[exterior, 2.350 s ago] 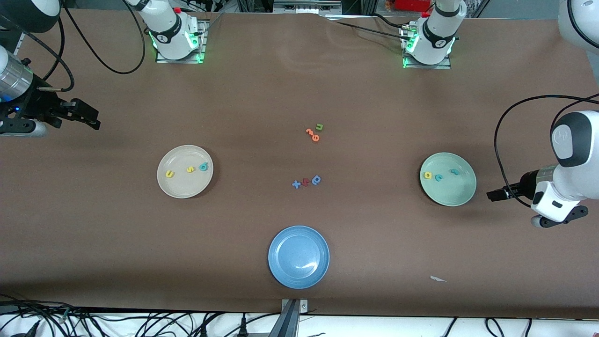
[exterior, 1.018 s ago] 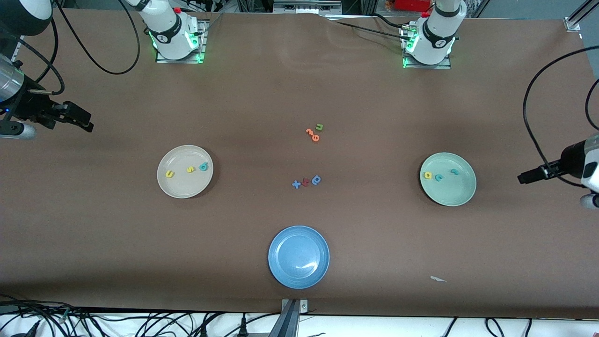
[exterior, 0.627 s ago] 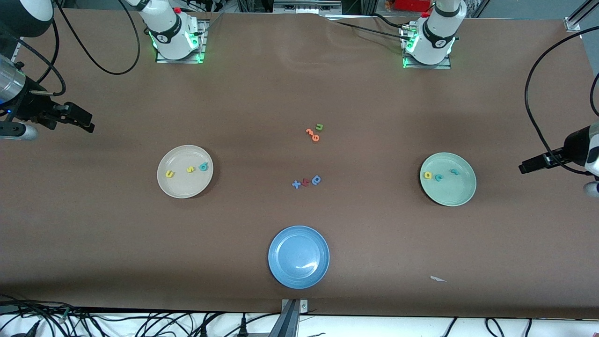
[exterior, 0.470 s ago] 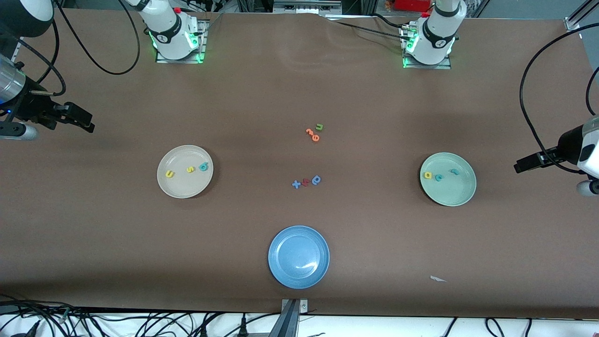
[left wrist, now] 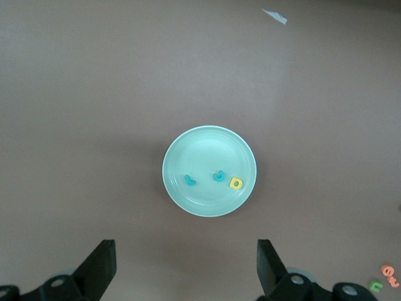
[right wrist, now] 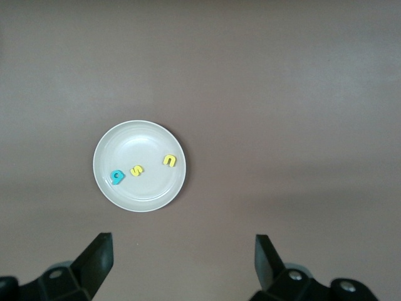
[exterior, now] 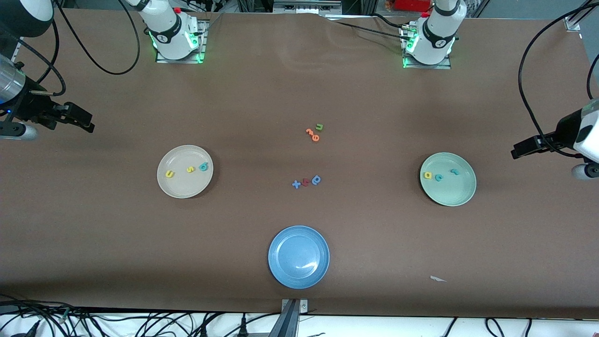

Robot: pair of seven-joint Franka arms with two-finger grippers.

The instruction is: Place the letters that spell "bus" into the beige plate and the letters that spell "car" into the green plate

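Note:
The beige plate (exterior: 185,187) (right wrist: 139,191) holds a yellow "u" (exterior: 170,174) (right wrist: 170,160), a yellow "s" (exterior: 190,169) (right wrist: 136,170) and a teal "b" (exterior: 203,166) (right wrist: 117,177). On the green plate (exterior: 448,194) (left wrist: 208,147) lie a yellow "a" (exterior: 427,175) (left wrist: 236,183), a teal "c" (exterior: 439,177) (left wrist: 218,177) and a teal "r" (exterior: 454,172) (left wrist: 190,181). My left gripper (exterior: 519,150) (left wrist: 186,268) hangs open and empty over the table's left-arm end. My right gripper (exterior: 84,122) (right wrist: 183,263) hangs open and empty over the right-arm end.
A blue plate (exterior: 298,276) sits near the front edge. Mid-table lie a green "u" (exterior: 319,127) with orange letters (exterior: 312,135), and nearer the camera a blue "a" (exterior: 317,179), a red letter (exterior: 305,182) and a blue cross (exterior: 296,184). A white scrap (exterior: 437,279) lies toward the left arm's end.
The left arm has drawn back from beside the green plate toward the table's end and risen. The right gripper has shifted slightly outward. All letters stay put.

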